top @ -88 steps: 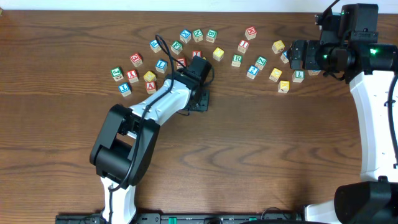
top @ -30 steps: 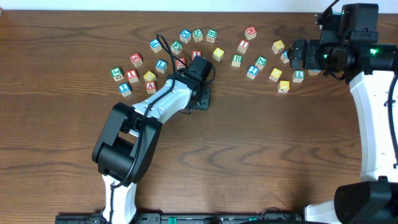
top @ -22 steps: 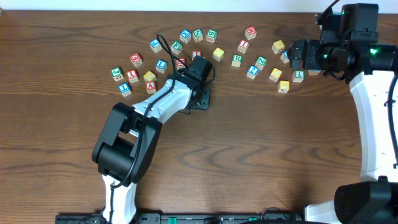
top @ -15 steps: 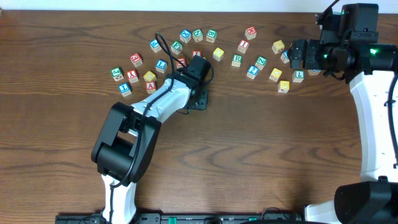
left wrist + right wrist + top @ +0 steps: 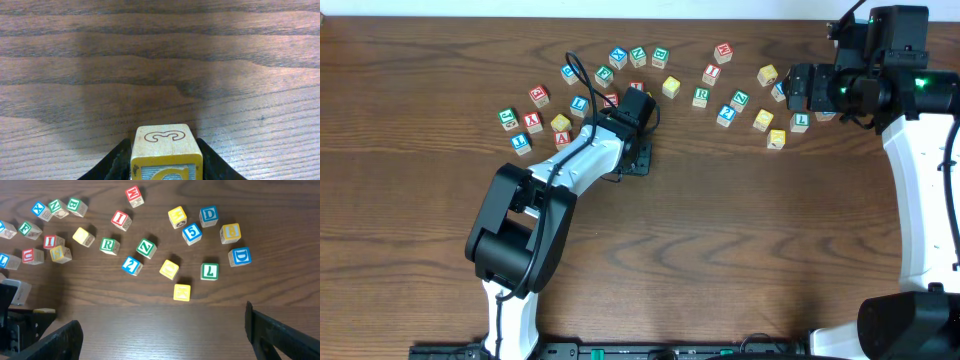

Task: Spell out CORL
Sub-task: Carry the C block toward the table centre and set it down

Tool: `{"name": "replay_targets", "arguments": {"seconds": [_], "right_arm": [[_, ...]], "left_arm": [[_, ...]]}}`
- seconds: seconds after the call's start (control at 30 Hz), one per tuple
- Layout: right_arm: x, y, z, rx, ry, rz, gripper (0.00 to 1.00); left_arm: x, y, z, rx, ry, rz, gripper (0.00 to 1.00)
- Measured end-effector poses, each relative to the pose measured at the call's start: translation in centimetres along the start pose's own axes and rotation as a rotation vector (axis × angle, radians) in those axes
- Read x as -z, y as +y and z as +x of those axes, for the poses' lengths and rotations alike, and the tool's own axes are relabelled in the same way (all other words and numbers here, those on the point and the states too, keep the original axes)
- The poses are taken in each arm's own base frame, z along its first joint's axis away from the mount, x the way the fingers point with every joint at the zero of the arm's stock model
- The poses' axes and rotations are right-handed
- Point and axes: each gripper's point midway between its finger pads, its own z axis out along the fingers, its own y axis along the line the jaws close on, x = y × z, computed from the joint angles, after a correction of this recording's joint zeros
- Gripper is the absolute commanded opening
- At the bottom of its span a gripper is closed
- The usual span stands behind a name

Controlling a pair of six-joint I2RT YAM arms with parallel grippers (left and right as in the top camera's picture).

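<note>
I have the wooden table (image 5: 740,250) in view, with the left arm (image 5: 580,165) reaching out to its middle. The left gripper (image 5: 166,161) is clenched on a yellow-edged cube (image 5: 166,145), just nearside of the scattered cubes (image 5: 638,56). The right gripper (image 5: 162,335) hangs released, jaws wide, over the right-hand cluster. The green R cube (image 5: 701,97) lies loose near a yellow-topped cube (image 5: 671,87).

White-and-black arms (image 5: 585,160) with black cables (image 5: 582,78)
</note>
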Motion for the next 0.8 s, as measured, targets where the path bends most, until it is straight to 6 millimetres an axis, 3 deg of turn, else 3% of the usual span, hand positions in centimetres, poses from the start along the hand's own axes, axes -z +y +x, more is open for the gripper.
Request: {"name": "replay_targets", "arguments": {"seconds": [0.27, 0.43, 0.63, 0.8], "right_arm": [[0.0, 0.0, 0.0, 0.0, 0.0, 0.002, 0.99], [0.0, 0.0, 0.0, 0.0, 0.0, 0.002, 0.99], [0.0, 0.0, 0.0, 0.0, 0.0, 0.002, 0.99], [0.0, 0.0, 0.0, 0.0, -0.001, 0.002, 0.99]], "left_arm": [[0.1, 0.0, -0.1, -0.002, -0.002, 0.001, 0.44], [1.4, -0.5, -1.6, -0.001, -0.044, 0.015, 0.45], [6.4, -0.6, -4.2, 0.015, -0.164, 0.05, 0.45], [11.4, 0.9, -5.6, 0.051, -0.252, 0.062, 0.51]]}}
